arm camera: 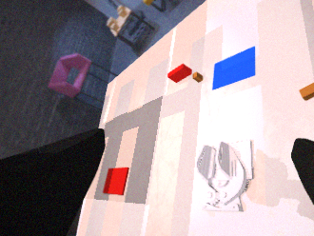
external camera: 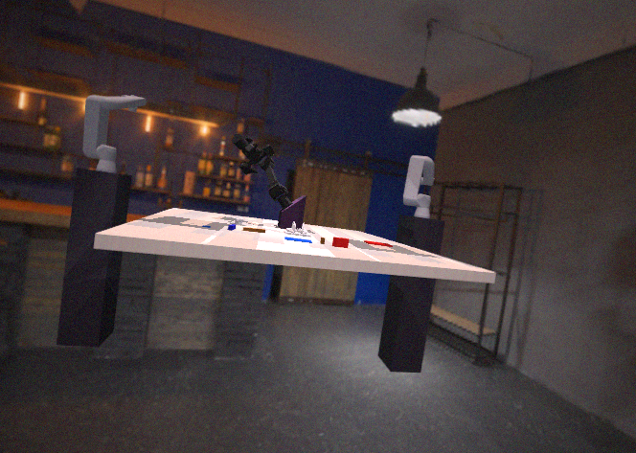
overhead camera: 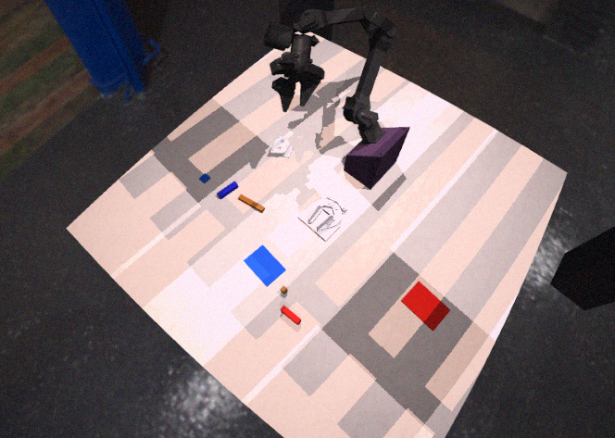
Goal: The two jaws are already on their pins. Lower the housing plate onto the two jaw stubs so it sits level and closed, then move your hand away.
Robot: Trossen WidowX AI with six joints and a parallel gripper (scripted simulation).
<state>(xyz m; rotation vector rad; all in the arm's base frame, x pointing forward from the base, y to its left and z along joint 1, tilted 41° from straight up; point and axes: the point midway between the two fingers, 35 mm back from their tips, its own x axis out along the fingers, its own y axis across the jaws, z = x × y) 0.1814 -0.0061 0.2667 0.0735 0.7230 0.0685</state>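
Note:
A white base point(overhead camera: 317, 229) point(arm camera: 245, 152) lies on the table in front of the arm's mount, with two curved jaws on it, standing a little apart in the wrist view. A smaller white piece point(overhead camera: 281, 147), which looks like the housing plate, lies apart from the base, to its upper left in the top view. It does not show in the wrist view. My gripper point(overhead camera: 294, 107) point(arm camera: 196, 142) is open and empty, high above the table and beyond the smaller white piece in the top view. The stubs are too small to make out.
A purple wedge point(overhead camera: 367, 165) point(external camera: 291, 215) carries the arm. A blue square point(overhead camera: 264, 265) point(arm camera: 234, 68), an orange bar point(overhead camera: 251, 203), a blue bar point(overhead camera: 227, 189), a small blue piece point(overhead camera: 204, 178), a brown cube point(overhead camera: 283, 290), a red bar point(overhead camera: 290, 315) and a red slab point(overhead camera: 421, 302) lie around.

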